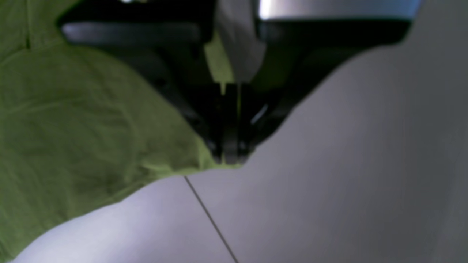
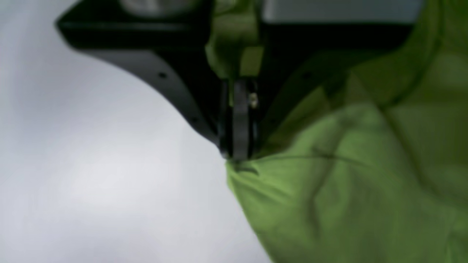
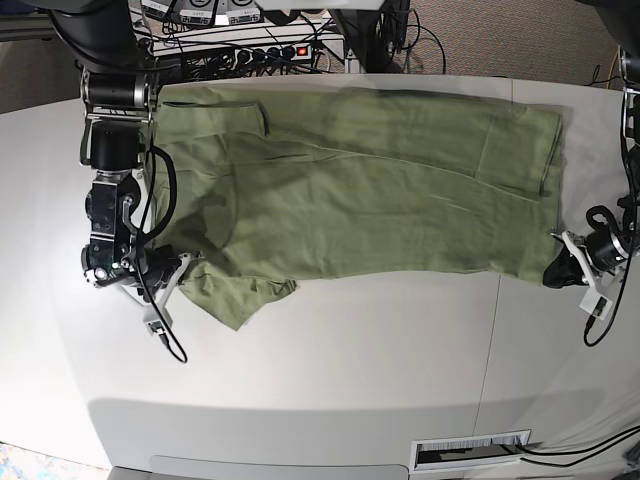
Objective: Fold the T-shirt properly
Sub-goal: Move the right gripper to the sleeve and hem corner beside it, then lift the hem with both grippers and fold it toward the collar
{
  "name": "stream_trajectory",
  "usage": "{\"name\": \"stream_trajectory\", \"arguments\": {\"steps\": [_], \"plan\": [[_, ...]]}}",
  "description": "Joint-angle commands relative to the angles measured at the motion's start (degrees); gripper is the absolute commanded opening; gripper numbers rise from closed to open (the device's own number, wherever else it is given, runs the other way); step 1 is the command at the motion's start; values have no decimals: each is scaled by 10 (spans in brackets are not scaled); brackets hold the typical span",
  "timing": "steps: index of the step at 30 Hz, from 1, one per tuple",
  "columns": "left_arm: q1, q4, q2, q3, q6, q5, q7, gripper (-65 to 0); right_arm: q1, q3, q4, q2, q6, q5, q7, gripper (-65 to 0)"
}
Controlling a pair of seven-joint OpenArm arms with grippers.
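One olive-green T-shirt (image 3: 370, 190) lay spread and wrinkled across the white counter (image 3: 330, 370), a sleeve folded out near its lower edge. Two pincers held it: the left pincer (image 1: 229, 160) clamped on one edge, the right pincer (image 2: 237, 157) clamped on the opposite edge.

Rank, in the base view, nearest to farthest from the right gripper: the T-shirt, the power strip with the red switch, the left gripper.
1. T-shirt: pinched in the right gripper, at its near-left corner.
2. Power strip: behind the table, top of view.
3. Left gripper: far across, at the shirt's right edge.
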Motion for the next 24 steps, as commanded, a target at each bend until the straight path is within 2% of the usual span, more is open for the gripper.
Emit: {"name": "stream_trajectory", "arguments": {"steps": [1,4,8,12,14,19,24], "plan": [[-13,7,-15,-5,-1,-10,-14,-650,7,0,23,5,6,9,-26,-650],[-13,8,-15,-5,-1,-24,-3,-650,0,0,91,6,6,25,-59,-650],[-12,29,-26,-5,-1,-93,65,-650,-7,0,177,15,6,38,-88,-650],[-5,72,-60,-5,-1,-169,141,-650,-9,1,186,24,6,70,-99,-650],[9,101,-83,-5,-1,-194,160,-650,-14,1,188,24,6,76,-101,-650],[66,173,-133,-5,-1,-201,168,-650,-35,1,211,24,6,96,-116,-650],[123,218,-148,-5,-1,-201,176,-650,-70,1,238,25,6,96,-121,-650]]}}
